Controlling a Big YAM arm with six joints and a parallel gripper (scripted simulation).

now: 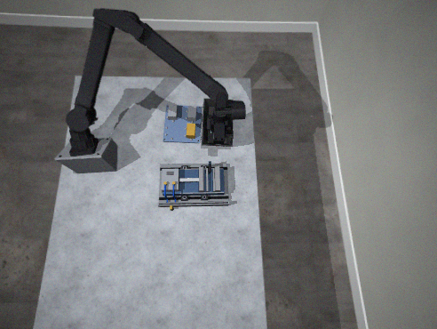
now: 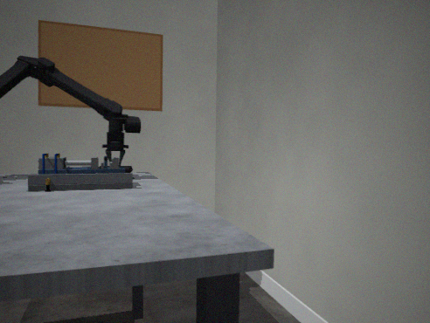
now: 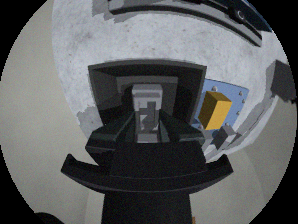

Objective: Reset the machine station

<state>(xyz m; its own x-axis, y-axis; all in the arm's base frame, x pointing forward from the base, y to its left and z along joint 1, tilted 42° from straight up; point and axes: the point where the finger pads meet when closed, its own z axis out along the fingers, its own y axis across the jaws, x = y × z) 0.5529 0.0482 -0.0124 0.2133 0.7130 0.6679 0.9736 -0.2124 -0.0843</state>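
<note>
claw: gripper [image 3: 148, 129] clamped on a gray pocketed part [image 3: 147, 111]
part position: directly under claw, above black outfeed tray [image 3: 107, 90]
long axis: 12-to-6 in wrist view
neighbour: brass blank [image 3: 214, 110] at 3 o'clock, on infeed plate [image 1: 170, 133]

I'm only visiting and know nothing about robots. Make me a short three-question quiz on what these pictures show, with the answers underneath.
1. True or false: the gripper is shut on a gray block with a pocket in its top.
2. What lies straight below the gripper? A) the blue vise B) the black tray C) the plate with pins
3. Fill in: the yellow block lies on the ____ plate.

Key
1. True. The wrist view shows the block between the fingers.
2. B. The top view shows the gripper over the tray, beside the plate.
3. Blue, the one with pins.
</note>
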